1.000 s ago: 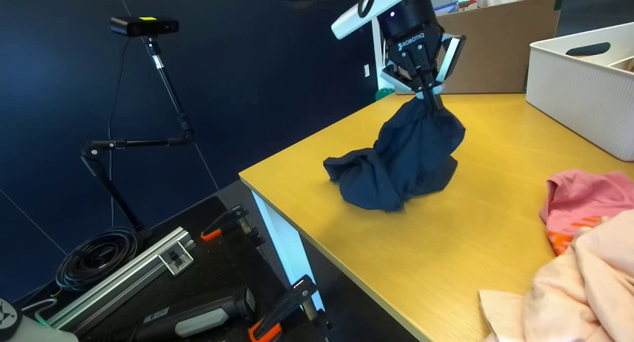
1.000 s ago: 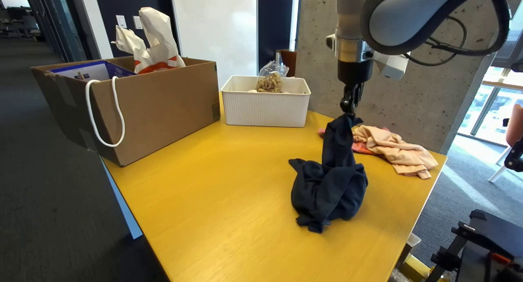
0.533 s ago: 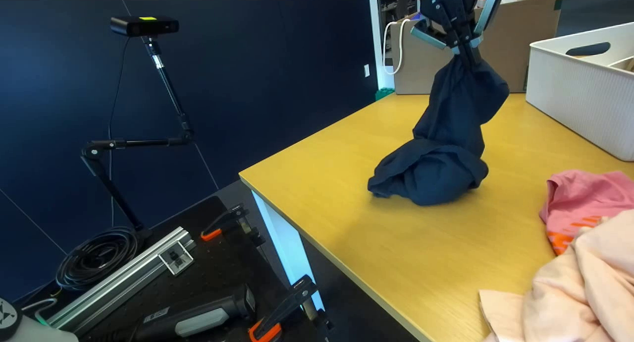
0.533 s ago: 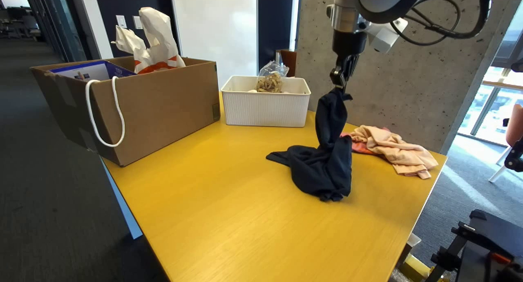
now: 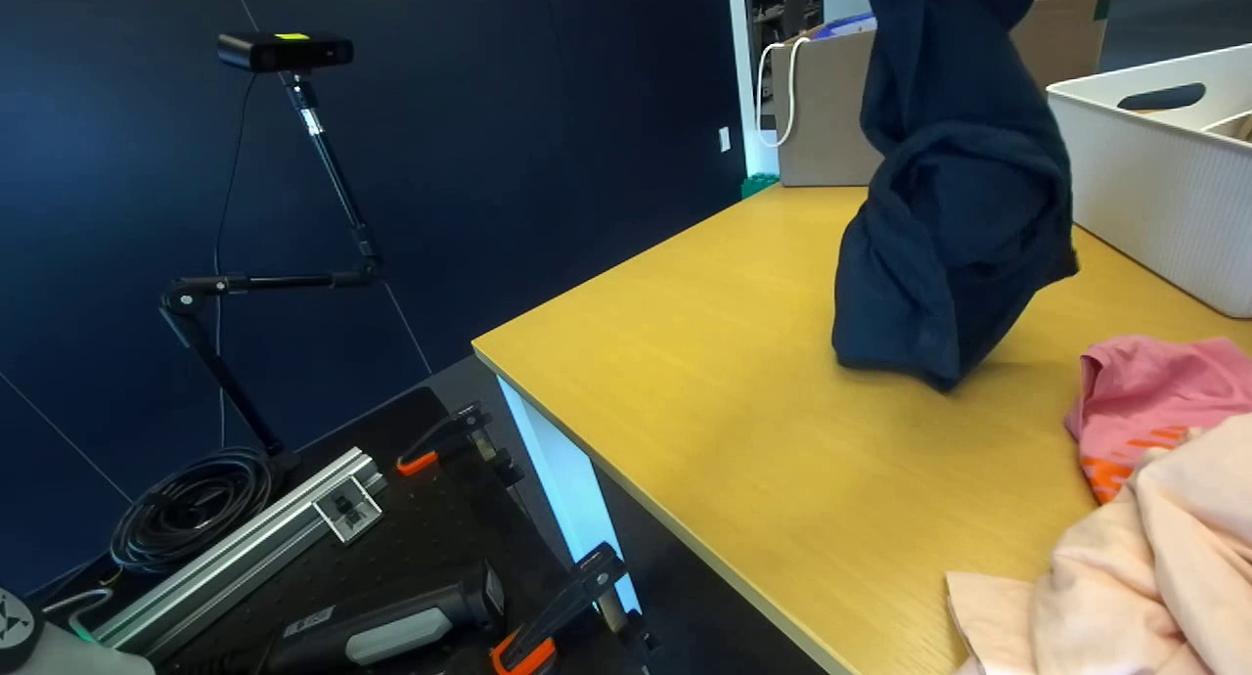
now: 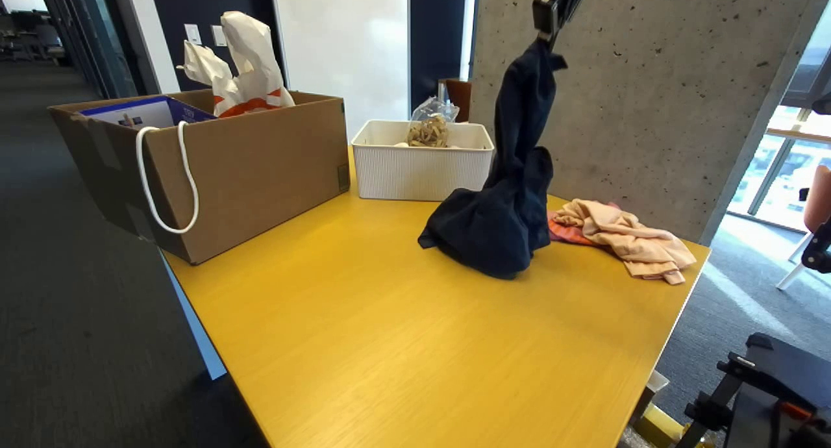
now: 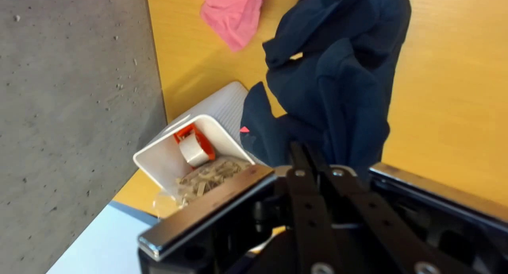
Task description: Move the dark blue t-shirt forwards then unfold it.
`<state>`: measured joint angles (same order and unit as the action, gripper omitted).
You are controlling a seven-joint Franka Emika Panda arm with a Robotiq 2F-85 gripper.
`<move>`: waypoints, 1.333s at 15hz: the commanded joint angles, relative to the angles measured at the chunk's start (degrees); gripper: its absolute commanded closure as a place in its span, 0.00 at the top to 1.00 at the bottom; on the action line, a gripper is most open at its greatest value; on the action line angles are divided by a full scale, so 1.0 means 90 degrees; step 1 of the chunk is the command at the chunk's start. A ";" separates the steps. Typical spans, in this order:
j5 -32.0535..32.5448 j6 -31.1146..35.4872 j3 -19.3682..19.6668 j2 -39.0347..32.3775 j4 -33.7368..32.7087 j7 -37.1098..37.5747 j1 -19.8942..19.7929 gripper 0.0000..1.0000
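Note:
The dark blue t-shirt hangs bunched and twisted from my gripper over the yellow table. It shows in both exterior views (image 5: 959, 196) (image 6: 500, 221) and in the wrist view (image 7: 353, 83). Its lower end is at or just above the table; I cannot tell whether it touches. My gripper (image 6: 545, 39) is shut on the shirt's upper end, high above the table, with a small corner sticking out beside the fingers. In the wrist view the gripper's fingers (image 7: 302, 147) are close together on the cloth. The gripper is out of frame in an exterior view where the shirt's top is cut off.
A white bin (image 6: 422, 172) stands at the table's back, near the hanging shirt. A cardboard box (image 6: 260, 175) stands beside it. Pink cloth (image 5: 1164, 391) and peach cloth (image 5: 1174, 548) lie by the concrete wall (image 6: 649, 110). The yellow table (image 6: 363, 344) has open edges.
My gripper has risen and moved toward the back of the table, lifting the shirt. The shirt has stretched longer, and its lower part has dragged toward the bin and pink cloth.

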<state>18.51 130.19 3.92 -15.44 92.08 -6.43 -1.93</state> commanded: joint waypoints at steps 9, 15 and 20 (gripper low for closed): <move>-0.0980 -0.0118 0.0179 0.1325 -0.0135 -0.0235 -0.0361 0.01; -0.1438 -0.0243 0.0523 0.1084 -0.0691 -0.0243 -0.0821 0.01; -0.1273 -0.0165 0.0471 0.0923 -0.0640 -0.0081 -0.0785 0.01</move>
<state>7.03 129.40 8.86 -5.45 87.48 -7.45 -9.92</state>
